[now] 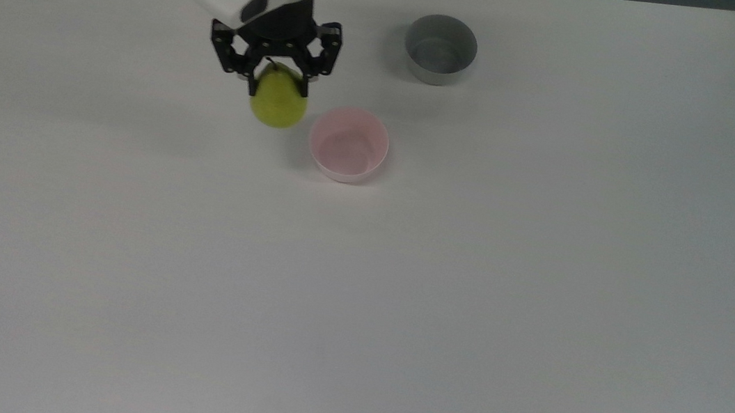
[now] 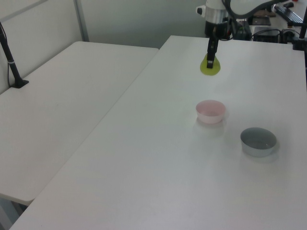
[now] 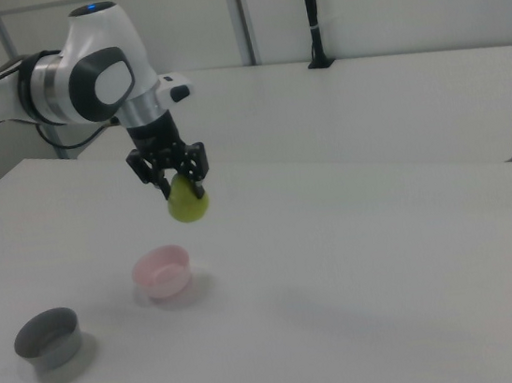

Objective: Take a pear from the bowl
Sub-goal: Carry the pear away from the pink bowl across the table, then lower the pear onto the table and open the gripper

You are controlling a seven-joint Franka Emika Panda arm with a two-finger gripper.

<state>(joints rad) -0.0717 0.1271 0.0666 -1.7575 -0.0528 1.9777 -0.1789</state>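
Over on the top view's left, the gripper [image 1: 277,87] hangs in the air above the white table [image 1: 470,282], its two black fingers [image 1: 253,84] clamped on the upper part of the pear [image 1: 277,106], one on either side of the short dark stem. The pear is yellow-green and hangs clear of everything, held well above the tabletop; in the right view it dangles from the gripper [image 3: 183,191] with open space between the pear [image 3: 188,205] and the table [image 3: 390,278] below. Just to the right of the pear in the top view sits the bowl [image 1: 348,145], pale pink inside with a whitish wall, standing on the table with nothing in it. In the left view the pear [image 2: 210,66] is farther from the camera than the bowl [image 2: 210,111], and the gripper [image 2: 210,60] comes down to it from the white arm [image 2: 216,12] at the top of the picture. Farther right and farther back in the top view stands a deeper grey bowl [image 1: 441,48], apart from the pink one. In the right view the order runs the other way, the grey bowl [image 3: 48,340] on the right view's left, the pink bowl [image 3: 163,272] next, and the pear above and slightly to the right of it.
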